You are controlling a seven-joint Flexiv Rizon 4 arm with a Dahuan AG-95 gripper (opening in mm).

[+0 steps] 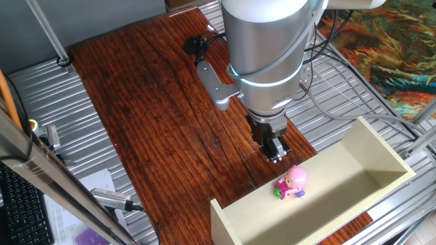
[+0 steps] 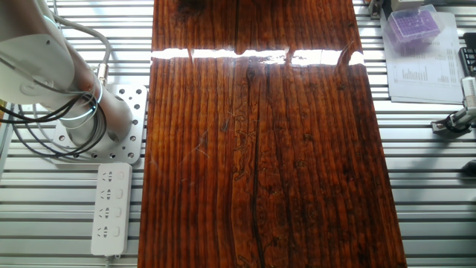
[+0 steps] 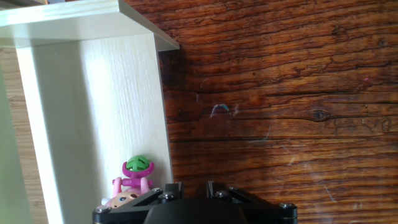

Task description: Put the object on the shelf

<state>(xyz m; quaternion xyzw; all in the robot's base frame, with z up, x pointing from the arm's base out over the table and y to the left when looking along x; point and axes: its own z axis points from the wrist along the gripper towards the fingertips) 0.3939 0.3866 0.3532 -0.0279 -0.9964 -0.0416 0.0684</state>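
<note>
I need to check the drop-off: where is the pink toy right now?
In one fixed view the pink toy lies inside the cream shelf, near its long wall beside the wooden table, just below the hand, which is apart from it.

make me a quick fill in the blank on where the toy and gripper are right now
1. The pink toy lies on the cream ____.
2. The gripper holds ____.
3. The shelf stands on a dark ____ table.

Missing words: shelf; nothing; wooden
</note>
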